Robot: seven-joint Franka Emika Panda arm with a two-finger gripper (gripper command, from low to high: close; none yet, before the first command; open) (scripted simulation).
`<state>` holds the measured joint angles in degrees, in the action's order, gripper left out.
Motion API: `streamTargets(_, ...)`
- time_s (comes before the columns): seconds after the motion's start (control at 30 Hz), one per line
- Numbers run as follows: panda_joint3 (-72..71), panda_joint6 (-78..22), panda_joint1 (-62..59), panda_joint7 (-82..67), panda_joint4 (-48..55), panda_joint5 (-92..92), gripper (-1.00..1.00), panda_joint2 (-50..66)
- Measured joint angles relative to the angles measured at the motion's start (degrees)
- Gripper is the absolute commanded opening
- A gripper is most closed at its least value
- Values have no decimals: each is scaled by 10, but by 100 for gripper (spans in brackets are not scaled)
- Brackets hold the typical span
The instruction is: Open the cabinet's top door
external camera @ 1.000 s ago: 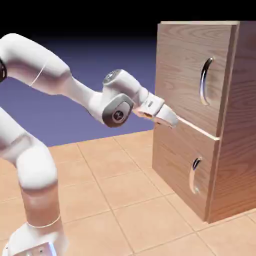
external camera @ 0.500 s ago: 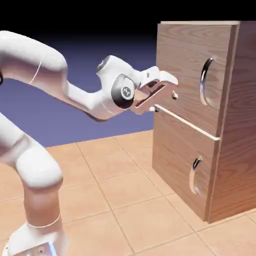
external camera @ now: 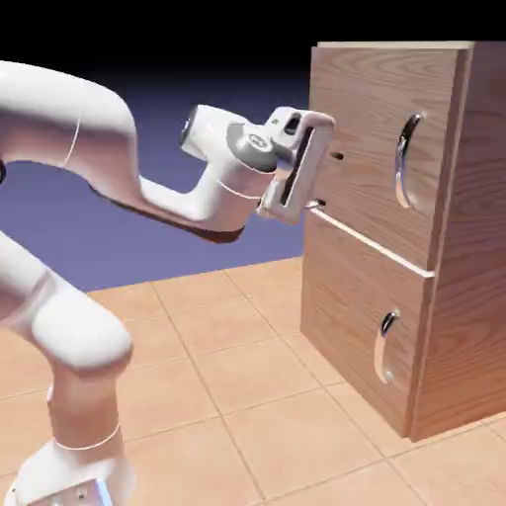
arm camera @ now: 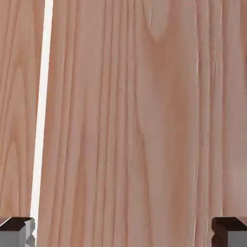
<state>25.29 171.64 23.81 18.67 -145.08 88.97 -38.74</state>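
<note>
Since a second ago the wrist has rolled and risen: the claw [external camera: 328, 181], which lay low and flat near the seam between the two panels, now stands on edge, one finger above the other, against the left part of the top door [external camera: 380, 148]. From the exterior view's left, the white arm [external camera: 74, 128] sweeps up from the tiled floor [external camera: 227, 395] and reaches right to the cabinet [external camera: 474, 247]. Both fingers are spread as wide as they go and grip nothing; their dark tips sit right at the wood, though I cannot tell whether they touch. Further right, the door's curved chrome handle [external camera: 403, 161] hangs well apart from the claw. Below it sits the lower panel [external camera: 356, 326] with its smaller handle [external camera: 383, 346]. Both panels lie shut. Through the hand view, wood grain fills everything, crossed by a pale seam [arm camera: 41, 120] near the left, with grey fingertips [arm camera: 17, 231] in the bottom corners.
</note>
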Motion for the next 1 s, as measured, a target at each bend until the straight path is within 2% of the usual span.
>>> streamTargets(1.0,212,-20,194,-200,134,747,0,-51)
